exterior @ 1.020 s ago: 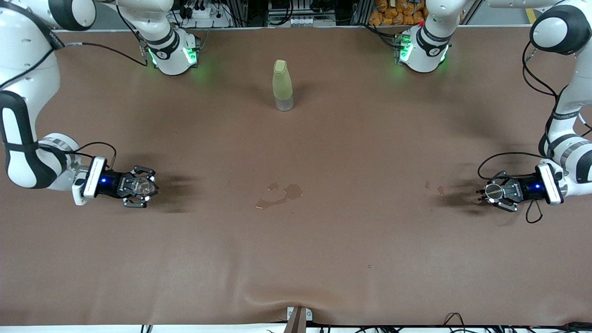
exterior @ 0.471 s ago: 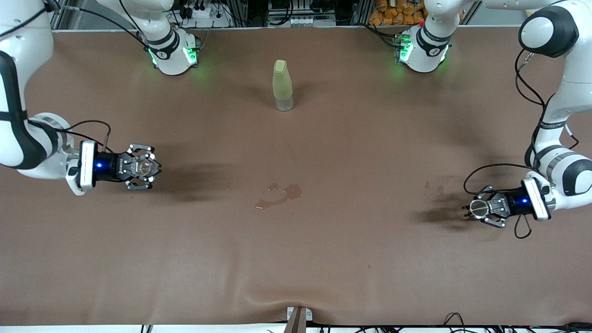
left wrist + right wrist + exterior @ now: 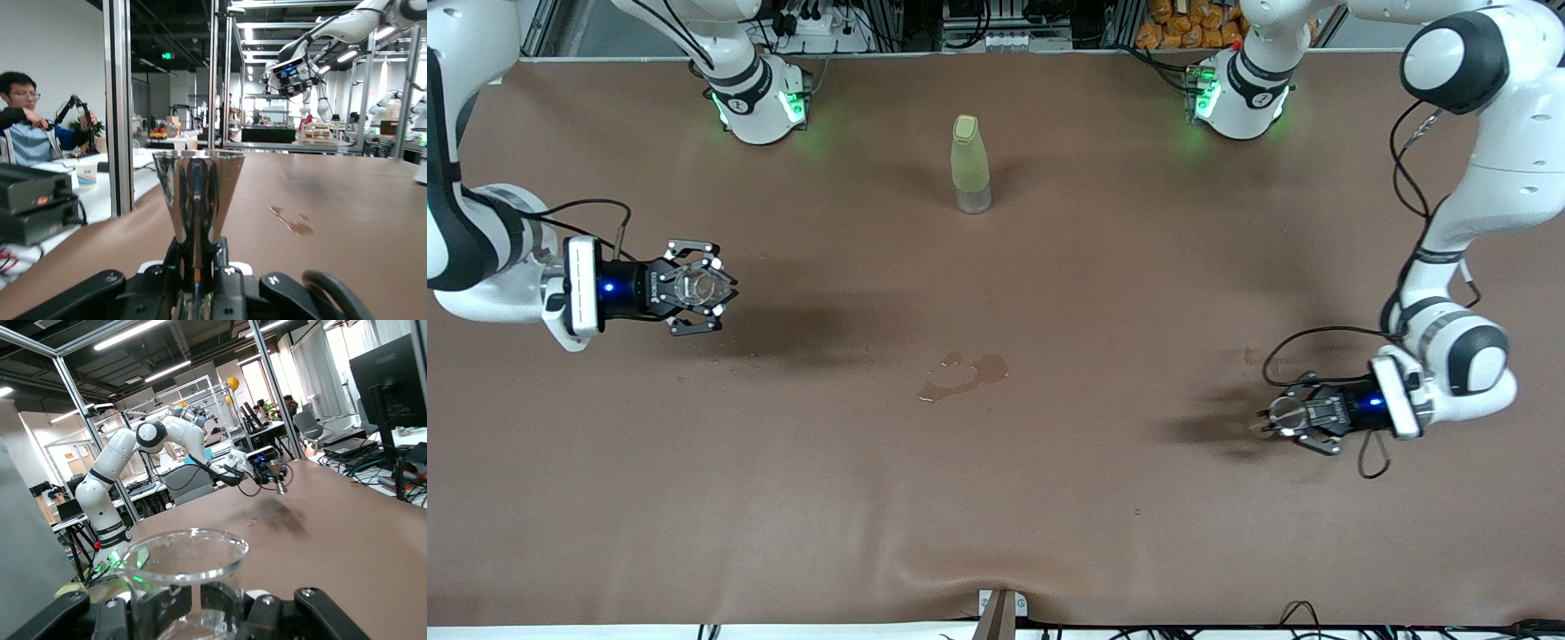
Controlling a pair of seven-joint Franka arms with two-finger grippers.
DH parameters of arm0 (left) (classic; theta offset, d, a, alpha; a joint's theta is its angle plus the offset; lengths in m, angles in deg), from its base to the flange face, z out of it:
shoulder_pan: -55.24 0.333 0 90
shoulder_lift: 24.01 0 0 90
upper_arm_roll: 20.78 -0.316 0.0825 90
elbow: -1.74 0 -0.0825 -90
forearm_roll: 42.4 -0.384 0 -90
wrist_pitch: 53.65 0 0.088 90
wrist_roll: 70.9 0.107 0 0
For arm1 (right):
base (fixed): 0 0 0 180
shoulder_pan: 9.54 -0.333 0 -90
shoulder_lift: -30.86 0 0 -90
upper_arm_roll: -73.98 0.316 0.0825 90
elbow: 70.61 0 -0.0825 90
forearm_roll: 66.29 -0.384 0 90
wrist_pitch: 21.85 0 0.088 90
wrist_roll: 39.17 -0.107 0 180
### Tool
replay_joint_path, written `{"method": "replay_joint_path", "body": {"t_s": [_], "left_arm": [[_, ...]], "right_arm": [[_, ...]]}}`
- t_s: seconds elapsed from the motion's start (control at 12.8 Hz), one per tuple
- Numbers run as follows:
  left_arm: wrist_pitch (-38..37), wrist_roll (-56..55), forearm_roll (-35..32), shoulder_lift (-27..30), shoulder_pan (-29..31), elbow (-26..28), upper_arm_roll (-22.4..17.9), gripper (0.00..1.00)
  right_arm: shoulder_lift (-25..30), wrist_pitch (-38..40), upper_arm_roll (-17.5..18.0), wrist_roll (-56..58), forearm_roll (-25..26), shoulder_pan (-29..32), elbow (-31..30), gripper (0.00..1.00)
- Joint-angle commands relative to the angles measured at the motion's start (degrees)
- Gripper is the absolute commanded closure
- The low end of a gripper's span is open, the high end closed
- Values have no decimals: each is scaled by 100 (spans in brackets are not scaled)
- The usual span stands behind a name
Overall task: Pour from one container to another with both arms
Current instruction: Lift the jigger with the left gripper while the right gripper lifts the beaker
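My right gripper (image 3: 698, 286) hangs over the table at the right arm's end, shut on a clear glass beaker (image 3: 694, 286) held upright. In the right wrist view the beaker (image 3: 183, 567) stands between the right gripper (image 3: 193, 603) fingers. My left gripper (image 3: 1285, 415) hangs over the table at the left arm's end, shut on a shiny metal cone cup (image 3: 1285, 411). In the left wrist view the cup (image 3: 198, 193) rises upright from the left gripper (image 3: 198, 270). The two grippers face each other across a wide gap.
A yellow-green bottle (image 3: 970, 164) stands upright midway between the two bases. A wet spill (image 3: 965, 373) marks the brown cloth near the table's middle, with small spots (image 3: 1258, 356) close to the left gripper. The cloth is rucked up at the front edge (image 3: 996, 582).
The left gripper with the metal cup has shifted toward the table's middle. The right gripper with the glass beaker has drifted toward the robots' bases. Both keep their hold.
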Motion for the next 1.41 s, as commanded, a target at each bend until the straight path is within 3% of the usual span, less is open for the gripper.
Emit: {"method": "replay_joint_path", "body": {"t_s": [0.0, 0.39, 0.78, 1.1, 1.33], "left_arm": [[698, 619, 1217, 96, -888, 339, -16, 100], [1210, 691, 2134, 87, -2128, 269, -34, 100], [2597, 797, 2223, 61, -3385, 85, -78, 100], [2854, 806, 2732, 9, -4080, -152, -104, 100], [2837, 1200, 2864, -53, -4143, -100, -104, 100]], "right_arm": [[245, -25, -42, -33, -63, -94, -185, 100], [254, -60, -41, 11, -327, -375, -176, 100], [245, -612, -59, 38, -818, -858, -325, 100], [228, -1166, -59, 336, -1425, -1315, -554, 100], [193, -1448, -59, 468, -1811, -1623, -607, 100]]}}
